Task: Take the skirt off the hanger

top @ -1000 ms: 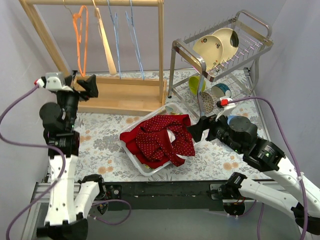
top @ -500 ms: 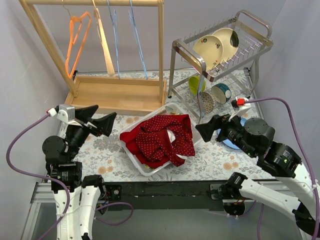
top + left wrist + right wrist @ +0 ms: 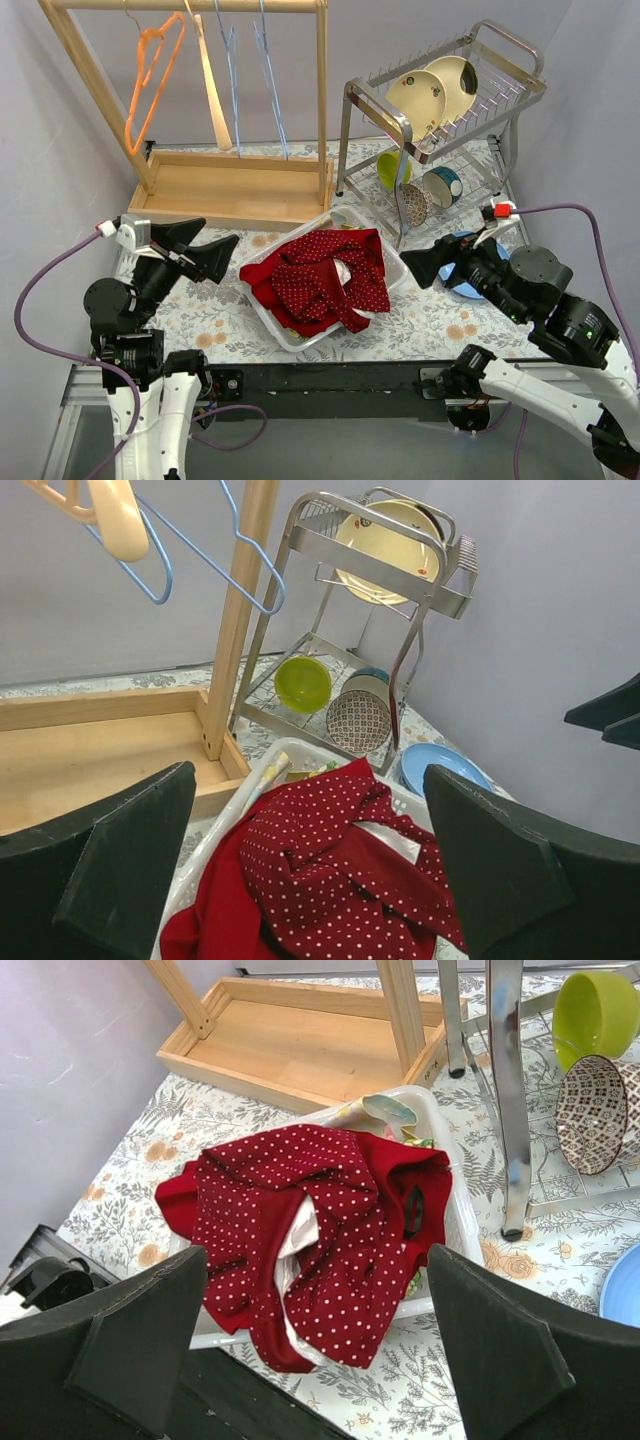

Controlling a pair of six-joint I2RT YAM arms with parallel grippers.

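**Top view.** The white bin (image 3: pixel 262 318) is holding the red polka-dot skirt (image 3: pixel 322 280). The skirt is lying crumpled in a heap and spilling over the bin's near rim. Behind the bin, to the right, the dish rack (image 3: pixel 520 95) is carrying two plates on its upper tier. Lower down it is holding a green bowl (image 3: pixel 392 168) and a patterned bowl (image 3: pixel 412 203). Behind the bin, to the left, the orange hanger (image 3: pixel 148 75) is hanging tilted from the wooden stand (image 3: pixel 235 190).

Your left gripper (image 3: pixel 205 244) is hovering just left of the bin, aiming toward it. Its claw is released and grasping nothing. Your right gripper (image 3: pixel 425 265) is hovering just right of the bin, also aiming at it. It too is spread wide and holding nothing.

**Left wrist view.** Your left fingers (image 3: pixel 120 870) are standing far apart at the frame's lower corners. The skirt is showing between them, lying in the bin and not touching them. A blue plate (image 3: pixel 440 767) is lying on the table beyond the bin, in front of the rack.

**Right wrist view.** Your right fingers (image 3: pixel 510 1340) are likewise standing wide apart, clear of the skirt. A pale patterned cloth (image 3: pixel 385 1112) is peeking out at the bin's far rim, beside the skirt.
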